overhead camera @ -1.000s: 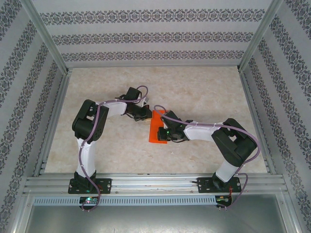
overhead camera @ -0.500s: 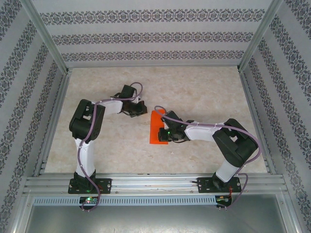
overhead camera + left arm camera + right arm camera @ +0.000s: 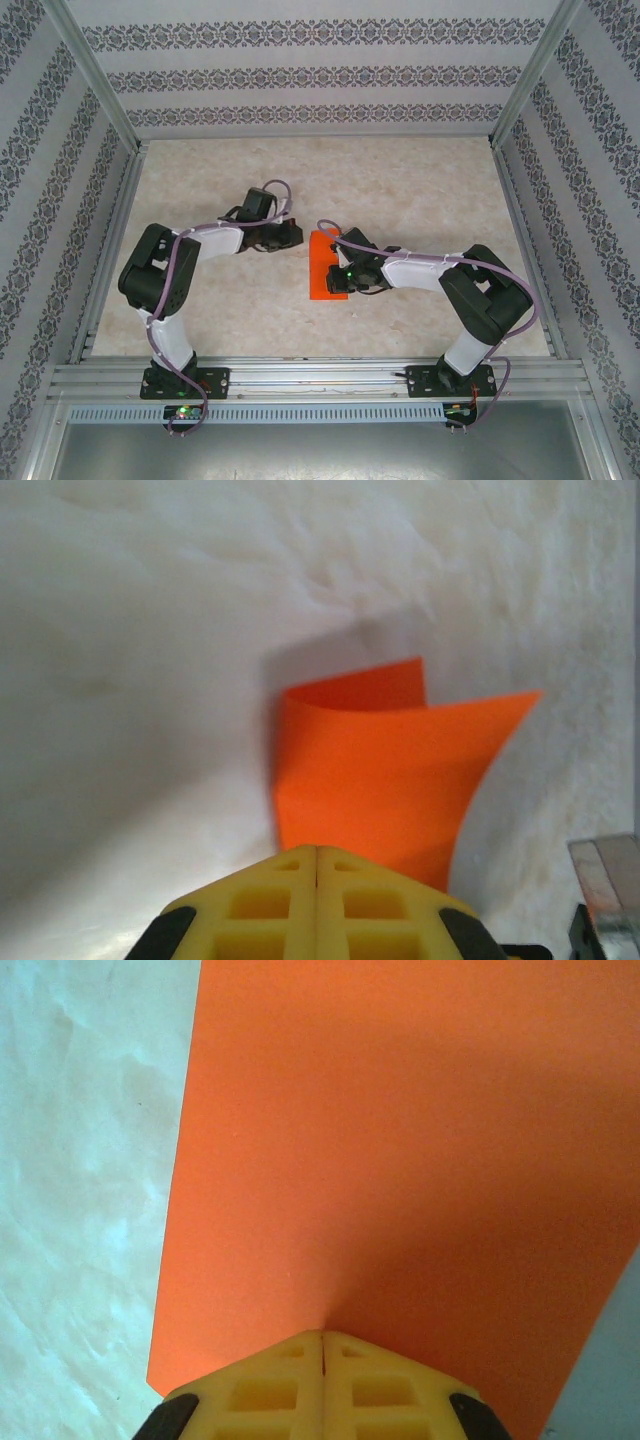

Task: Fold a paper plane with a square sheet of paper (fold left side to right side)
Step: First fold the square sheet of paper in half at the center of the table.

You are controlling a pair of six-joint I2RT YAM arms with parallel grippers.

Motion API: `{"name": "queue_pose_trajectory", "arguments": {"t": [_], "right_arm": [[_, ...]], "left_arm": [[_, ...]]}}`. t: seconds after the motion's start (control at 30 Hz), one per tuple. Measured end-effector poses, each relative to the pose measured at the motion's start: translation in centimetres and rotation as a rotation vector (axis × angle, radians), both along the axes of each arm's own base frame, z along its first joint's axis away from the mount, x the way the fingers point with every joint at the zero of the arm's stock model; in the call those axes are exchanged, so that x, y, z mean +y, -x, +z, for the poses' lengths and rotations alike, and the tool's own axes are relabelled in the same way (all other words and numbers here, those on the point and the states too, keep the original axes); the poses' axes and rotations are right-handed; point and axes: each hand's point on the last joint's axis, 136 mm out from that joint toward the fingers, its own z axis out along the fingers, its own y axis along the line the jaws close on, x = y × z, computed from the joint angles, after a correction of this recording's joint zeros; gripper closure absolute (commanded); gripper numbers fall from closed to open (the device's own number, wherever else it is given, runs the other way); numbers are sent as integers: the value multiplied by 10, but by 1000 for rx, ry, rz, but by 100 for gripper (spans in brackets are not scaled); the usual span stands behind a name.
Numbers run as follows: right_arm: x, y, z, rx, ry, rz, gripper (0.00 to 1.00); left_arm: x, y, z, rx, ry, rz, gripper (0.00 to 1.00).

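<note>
From the top view I have the square sheet of paper point(image 3: 322, 262) lying on the surface point(image 3: 420, 190) between the two arms. It shows as a narrow orange strip, its long axis running from the near side toward the far side with a slight lean. The right fingers point(image 3: 295, 1370) are pressed together with no gap at the seam. Their tips sit on the sheet's near end, where a small pucker fans out from them. I read that as pinning the paper down, though I cannot rule out a pinch. The left fingers point(image 3: 290, 890) are likewise fully together and I see nothing between them. Through the left wrist camera the sheet lies straight ahead of them, its upper layer curling up off the lower one, so the fold looks loose rather than creased. The left arm point(image 3: 215, 240) is just beside the far left corner, the right arm point(image 3: 420, 270) over the right edge. To my eye, the next move turns on sweeping from that left side rightward, across the long axis.
</note>
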Motion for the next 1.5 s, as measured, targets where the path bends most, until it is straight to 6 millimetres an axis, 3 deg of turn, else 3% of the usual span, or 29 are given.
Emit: {"name": "queue_pose_trajectory", "arguments": {"t": [0.17,0.43,1.07,1.5], "right_arm": [[0,0,-1,4,3,0,100],[0,0,-1,10,7,0,100],[-1,1,-3,26,4,1,100],[-1,1,-3,27,0,0,100]], "left_arm": [[-29,4,-5,6,38,-54,100],[-33,-7,-26,37,27,-44,100],[-29,-24,-36,31,-4,2,100],[-1,-72,-35,-11,-22,110,100]]}}
